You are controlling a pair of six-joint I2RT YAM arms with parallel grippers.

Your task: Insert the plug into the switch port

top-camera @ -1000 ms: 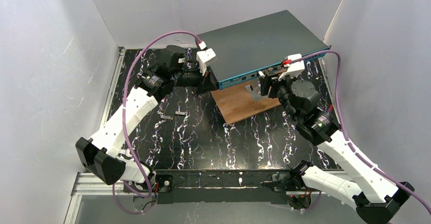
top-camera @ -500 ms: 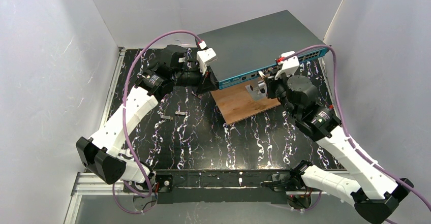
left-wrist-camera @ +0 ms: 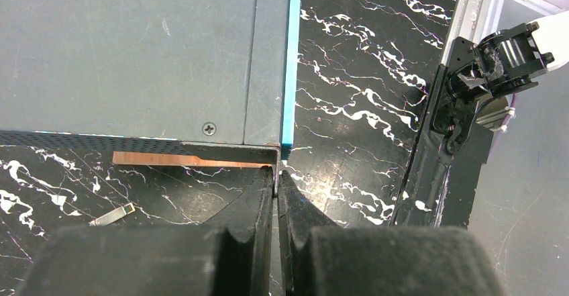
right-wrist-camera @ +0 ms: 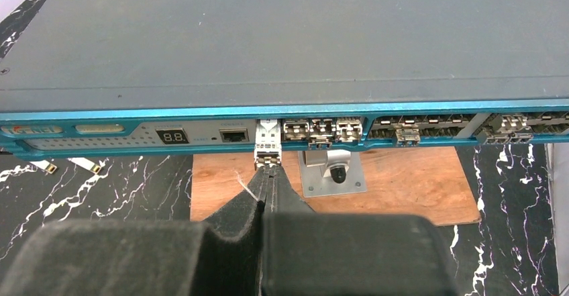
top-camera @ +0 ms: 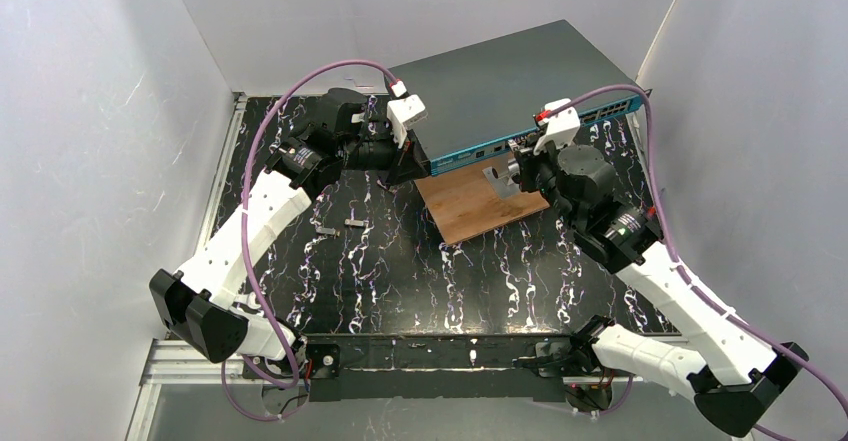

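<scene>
The switch point(top-camera: 500, 81) is a flat dark grey box with a teal front strip point(right-wrist-camera: 201, 111), and it rests partly on a wooden board. A small silver plug point(right-wrist-camera: 268, 143) sits in a socket right of the display, its outer end sticking out of the front. My right gripper point(right-wrist-camera: 268, 170) is shut, and its tips touch that outer end. In the top view it point(top-camera: 513, 166) is at the middle of the switch front. My left gripper point(left-wrist-camera: 276, 175) is shut on the thin metal edge at the switch's left front corner point(left-wrist-camera: 268, 150).
The brown wooden board point(top-camera: 470, 206) lies under the switch front and carries a small metal bracket point(right-wrist-camera: 332, 175). Two small metal pieces point(top-camera: 340, 227) lie on the black marbled table left of the board. White walls enclose the table on three sides.
My right arm has shifted left along the switch front and its jaws have gone from open to shut. The left arm and the switch have not moved.
</scene>
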